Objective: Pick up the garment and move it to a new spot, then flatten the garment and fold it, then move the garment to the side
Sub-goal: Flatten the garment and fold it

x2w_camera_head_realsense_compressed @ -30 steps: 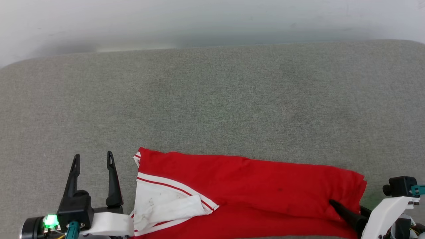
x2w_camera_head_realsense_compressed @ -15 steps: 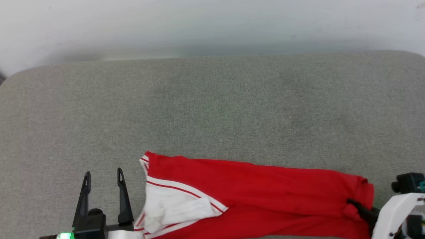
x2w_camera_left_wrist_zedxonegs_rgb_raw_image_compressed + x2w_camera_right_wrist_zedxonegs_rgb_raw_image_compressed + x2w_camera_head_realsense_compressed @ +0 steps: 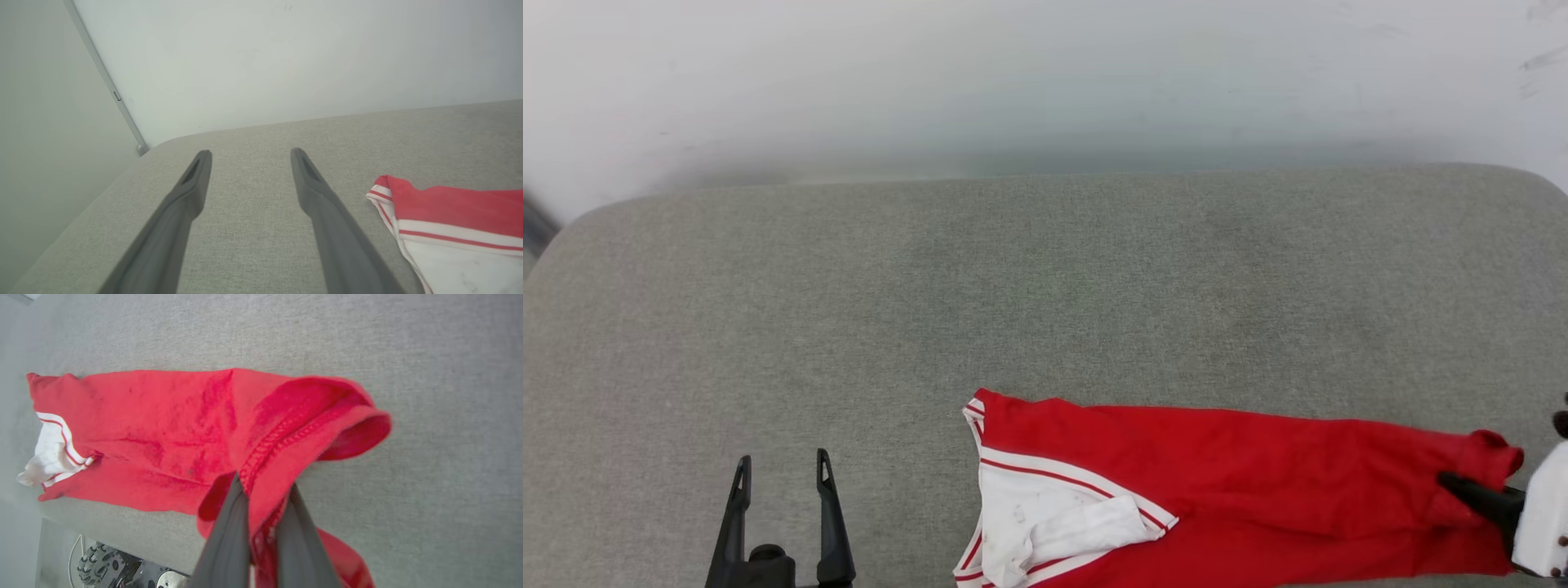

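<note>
The right tool [image 3: 264, 486] is now clamped on the garment's red hem, having closed on it within the last second; a second ago its fingers were apart there. This sets everything else in motion, so take the rest from the bench [image 3: 1013, 286] down. The grey cloth-covered bench is bare across its far and middle parts. The garment [image 3: 1258, 457], a red jersey folded into a long band, lies along the bench's near edge and has slid toward the bench's right side. The head camera has tilted too, but the gap to the left tool [image 3: 783, 459] has clearly widened. That left tool hovers over the bench's near-left part, fingers spread and empty. The white sleeve [image 3: 1054, 514] with striped trim trails at the band's end nearer the bench's middle. The stitched hem [image 3: 286, 433] puckers up off the bench at the pinch. My guess is the sideways move has begun, dragging as well as lifting, so the fold could loosen.
</note>
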Tool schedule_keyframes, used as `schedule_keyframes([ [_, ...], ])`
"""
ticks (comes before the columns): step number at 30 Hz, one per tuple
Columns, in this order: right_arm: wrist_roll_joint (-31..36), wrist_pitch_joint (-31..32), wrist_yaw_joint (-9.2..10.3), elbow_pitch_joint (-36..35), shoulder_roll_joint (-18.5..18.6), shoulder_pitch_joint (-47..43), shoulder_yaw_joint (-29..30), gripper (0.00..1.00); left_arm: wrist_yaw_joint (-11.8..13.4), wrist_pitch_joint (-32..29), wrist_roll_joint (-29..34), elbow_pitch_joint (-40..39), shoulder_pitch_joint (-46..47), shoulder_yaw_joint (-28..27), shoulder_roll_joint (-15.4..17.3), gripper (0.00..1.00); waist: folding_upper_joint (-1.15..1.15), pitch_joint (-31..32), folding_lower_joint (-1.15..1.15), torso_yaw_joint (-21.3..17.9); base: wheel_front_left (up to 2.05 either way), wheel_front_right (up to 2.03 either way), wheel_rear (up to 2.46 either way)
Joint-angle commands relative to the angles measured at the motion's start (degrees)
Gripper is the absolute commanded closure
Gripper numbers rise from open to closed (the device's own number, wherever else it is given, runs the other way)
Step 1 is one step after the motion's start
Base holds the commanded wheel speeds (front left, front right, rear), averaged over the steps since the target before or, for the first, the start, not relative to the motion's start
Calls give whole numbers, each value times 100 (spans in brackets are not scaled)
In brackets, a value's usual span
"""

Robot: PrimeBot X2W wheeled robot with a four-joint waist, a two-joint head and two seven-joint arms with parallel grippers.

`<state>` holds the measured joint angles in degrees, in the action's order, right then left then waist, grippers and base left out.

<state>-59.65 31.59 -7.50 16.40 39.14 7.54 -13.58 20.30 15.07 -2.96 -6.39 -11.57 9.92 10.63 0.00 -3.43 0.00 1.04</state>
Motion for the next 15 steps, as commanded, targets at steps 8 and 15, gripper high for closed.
schedule_keyframes([
  [8,-175,827,2,-1791,-249,99,-346,100,-141,12,135,7,-28,-137,-113,0,0,-63,0,51,0,0,0],
  [15,537,1072,2,-2345,-618,926,-1299,100,-230,12,187,35,187,-174,-152,0,0,-269,0,113,0,0,0],
])
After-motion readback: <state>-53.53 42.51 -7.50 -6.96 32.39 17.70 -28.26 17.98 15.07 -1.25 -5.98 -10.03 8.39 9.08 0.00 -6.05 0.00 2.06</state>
